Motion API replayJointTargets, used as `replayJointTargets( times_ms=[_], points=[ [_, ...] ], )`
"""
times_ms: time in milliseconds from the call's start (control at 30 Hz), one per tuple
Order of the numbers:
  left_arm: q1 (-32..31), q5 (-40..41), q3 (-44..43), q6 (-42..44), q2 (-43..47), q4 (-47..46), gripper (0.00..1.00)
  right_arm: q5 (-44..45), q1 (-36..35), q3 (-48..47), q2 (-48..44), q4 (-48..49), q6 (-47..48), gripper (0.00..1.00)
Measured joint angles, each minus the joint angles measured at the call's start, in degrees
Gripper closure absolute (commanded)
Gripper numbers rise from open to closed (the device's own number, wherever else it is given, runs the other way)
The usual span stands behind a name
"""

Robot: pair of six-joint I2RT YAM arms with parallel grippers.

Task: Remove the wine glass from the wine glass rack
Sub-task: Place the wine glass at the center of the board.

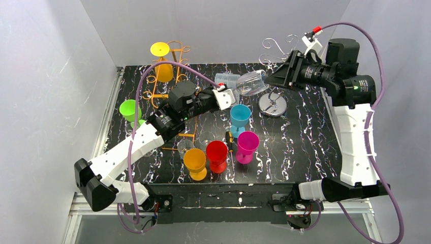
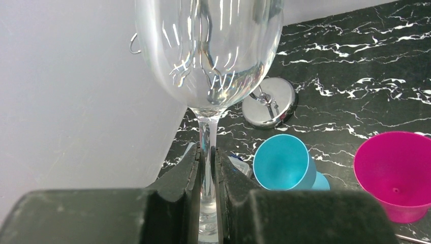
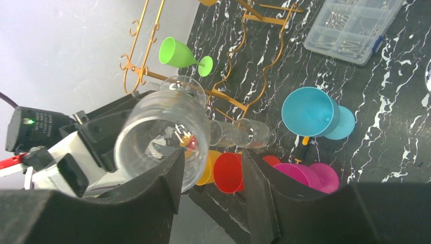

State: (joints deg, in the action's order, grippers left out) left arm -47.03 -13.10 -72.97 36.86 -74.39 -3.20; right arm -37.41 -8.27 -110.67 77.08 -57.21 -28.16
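Observation:
My left gripper (image 1: 228, 95) is shut on the stem of a clear wine glass (image 1: 252, 82) and holds it in the air over the back middle of the table, bowl pointing right. In the left wrist view the stem runs between my shut fingers (image 2: 208, 168) and the bowl (image 2: 208, 51) fills the top. My right gripper (image 1: 269, 79) is open just beyond the bowl's mouth. In the right wrist view the bowl (image 3: 162, 137) sits at the left finger, partly behind it, with the gap (image 3: 213, 157) empty. The silver wire rack (image 1: 277, 48) on a chrome base (image 1: 272, 105) stands behind, apart from the glass.
An orange wire rack (image 1: 173, 66) carries a yellow glass (image 1: 160, 51) at the back left. Green (image 1: 130, 111), blue (image 1: 240, 117), magenta (image 1: 247, 145), red (image 1: 217, 155) and orange (image 1: 195, 162) plastic glasses stand on the table. A clear screw box (image 1: 227, 80) lies at the back.

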Motion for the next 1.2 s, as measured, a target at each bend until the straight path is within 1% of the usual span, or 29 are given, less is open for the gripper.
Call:
replayJointTargets(
  times_ms=[100, 267, 333, 467, 500, 533, 633, 733, 833, 900, 933, 967, 1200],
  points=[
    [-0.1, 0.1, -0.3, 0.2, 0.0, -0.7, 1.0, 0.3, -0.5, 1.1, 0.2, -0.1, 0.1, 0.51],
    [-0.6, 0.1, -0.6, 0.6, -0.2, -0.9, 1.0, 0.9, -2.3, 2.1, 0.2, 0.7, -0.6, 0.61],
    [-0.9, 0.1, -0.7, 0.7, -0.4, -0.9, 1.0, 1.3, -3.5, 2.5, 0.2, 0.9, -0.8, 0.7],
    [-1.2, 0.3, -0.9, 0.9, -1.2, -1.1, 1.0, 2.7, -4.6, 2.8, 0.3, 1.2, -1.2, 0.93],
    [-1.2, 0.3, -1.0, 1.2, -1.3, -1.2, 1.0, 3.3, -4.6, 2.9, 0.3, 1.0, -1.2, 0.96],
    [-1.2, 0.5, -1.2, 1.4, -1.3, -1.3, 0.95, 3.8, -4.6, 3.0, 0.3, 0.8, -1.2, 0.99],
    [-1.2, 0.9, -1.2, 1.7, -1.3, -0.9, 0.84, 4.7, -4.7, 3.0, 0.3, 0.5, -1.2, 0.99],
    [-1.5, 1.4, -1.3, 1.3, -1.3, -1.4, 0.63, 5.4, -4.9, 3.0, 0.3, 0.2, -1.6, 0.99],
    [-1.5, 1.7, -1.8, 0.4, -1.3, -2.9, 0.32, 6.5, -4.9, 2.9, 0.3, -0.2, -1.8, 0.99],
    [-1.5, 2.0, -1.8, -0.2, -1.1, -3.6, 0.16, 7.5, -4.9, 2.4, 0.4, -1.2, -1.9, 0.99],
    [-1.5, 2.1, -1.8, -0.2, -1.0, -3.7, 0.06, 8.0, -4.9, 1.8, 0.5, -1.9, -2.0, 0.99],
    [-1.5, 2.3, -1.8, -0.6, -0.9, -3.8, 0.02, 8.6, -4.9, 1.2, 0.5, -2.6, -2.1, 0.99],
    [-1.9, 3.2, -1.7, -3.6, 2.2, -3.3, 0.02, 13.7, -4.9, -2.1, 0.5, -7.8, -1.6, 0.99]
  ],
)
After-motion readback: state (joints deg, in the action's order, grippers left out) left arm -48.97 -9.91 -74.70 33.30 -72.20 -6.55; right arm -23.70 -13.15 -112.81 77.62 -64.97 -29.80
